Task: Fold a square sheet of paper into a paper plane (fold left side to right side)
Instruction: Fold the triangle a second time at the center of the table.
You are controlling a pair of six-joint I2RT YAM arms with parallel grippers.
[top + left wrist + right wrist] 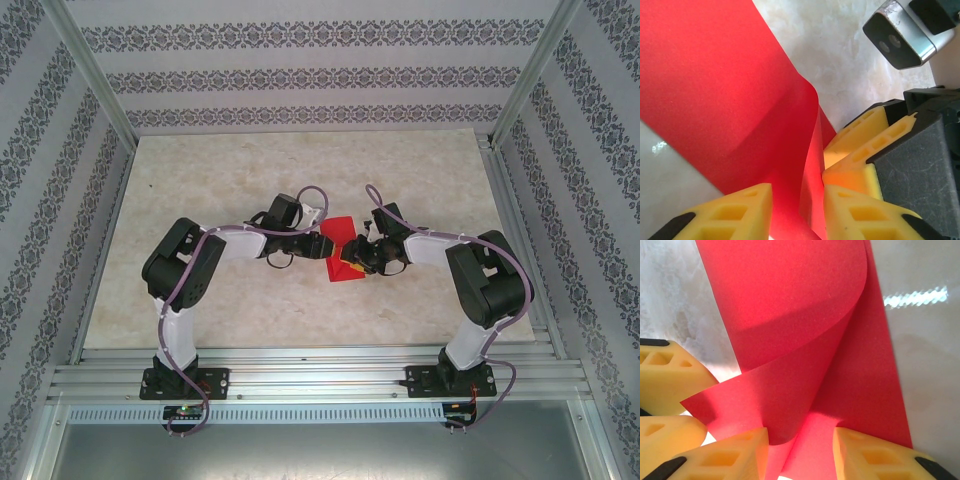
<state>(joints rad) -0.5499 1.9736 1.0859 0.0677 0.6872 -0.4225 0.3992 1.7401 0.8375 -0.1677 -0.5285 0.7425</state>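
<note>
From above, the sheet of paper lies near the middle of the pale marbled table, partly hidden by the two arms, which reach inward and meet over it. The left gripper sits at the sheet's left edge and the right gripper at its right, the two close together. How wide either stands cannot be judged at this size. In the left wrist view, the red sheet rises off the table in a curl and runs down between the left gripper's yellow fingers. These fingers stand partly apart, one on each side of the paper. A clear gap shows on the left side, so I cannot tell that they pinch it. Just to the right, the other gripper's yellow fingers press in close against the same fold, and a silver camera housing sits above them. In the right wrist view, the sheet bends over itself in a broad soft roll, one corner pointing left, and its lower part passes between the right gripper's own fingers. They too are set partly apart and straddle the paper without visibly clamping it. The left gripper's fingers show at the left edge, just beside that loose corner.
</note>
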